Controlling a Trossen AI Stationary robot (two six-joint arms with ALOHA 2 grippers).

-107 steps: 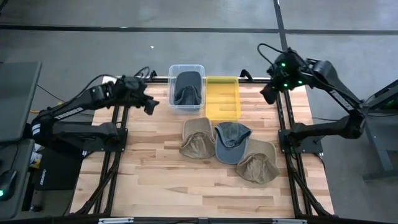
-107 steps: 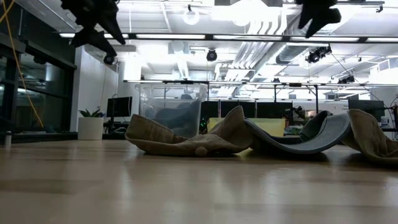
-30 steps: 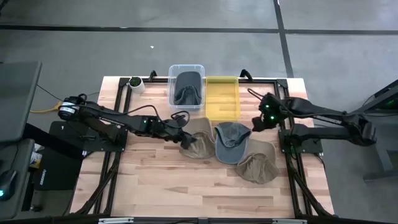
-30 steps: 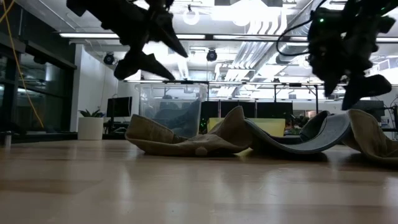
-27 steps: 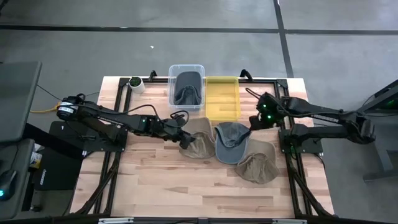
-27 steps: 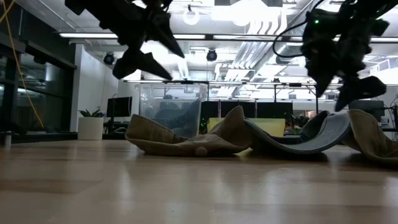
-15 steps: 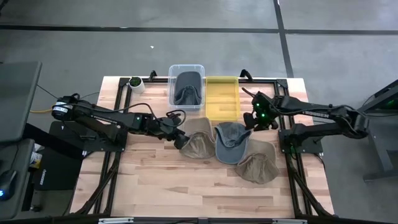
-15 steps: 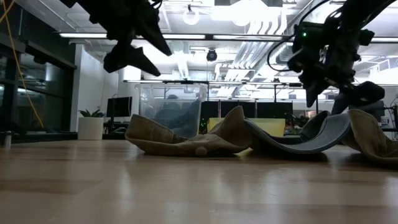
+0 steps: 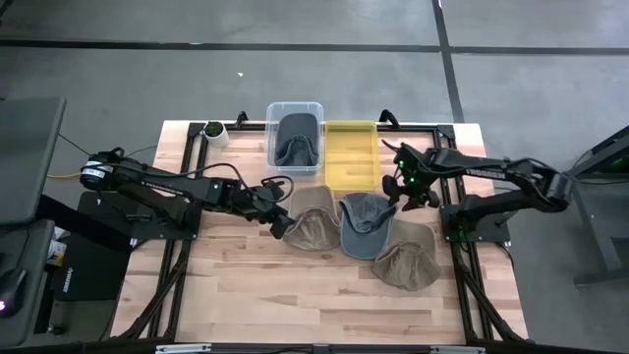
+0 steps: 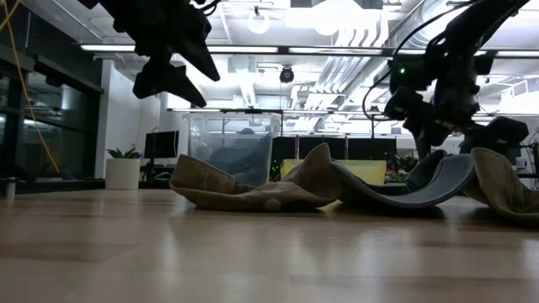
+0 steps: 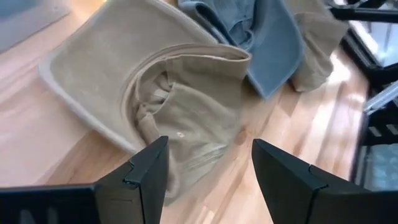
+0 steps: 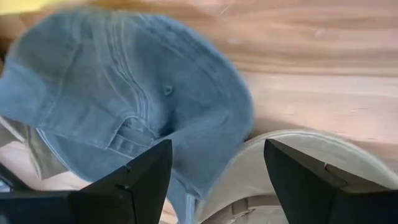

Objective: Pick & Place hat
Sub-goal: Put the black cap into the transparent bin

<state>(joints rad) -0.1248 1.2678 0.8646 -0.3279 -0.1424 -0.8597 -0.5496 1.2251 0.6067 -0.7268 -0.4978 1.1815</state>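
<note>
Three hats lie overlapping on the table: a tan hat (image 9: 313,218) (image 11: 186,99), a blue-grey cap (image 9: 366,224) (image 12: 137,99) leaning on it, and a second tan hat (image 9: 405,258) (image 12: 298,162) under the cap's right side. A fourth, dark hat (image 9: 296,146) sits in the clear bin (image 9: 272,147). My left gripper (image 9: 282,221) (image 11: 208,168) is open, hovering above the first tan hat's left brim. My right gripper (image 9: 401,192) (image 12: 217,174) is open, low over the blue-grey cap's far right edge.
A yellow bin (image 9: 351,172) stands next to the clear bin at the table's far edge, just beyond the hats. A small white cup (image 9: 213,132) sits at the far left corner. Bare wood (image 9: 295,295) stretches along the near half of the table.
My left gripper has moved in over the tan hat from the table's left and come down a little. My right gripper has moved toward the table's near side and down, nearing the blue-grey cap. The hats have stayed where they were.
</note>
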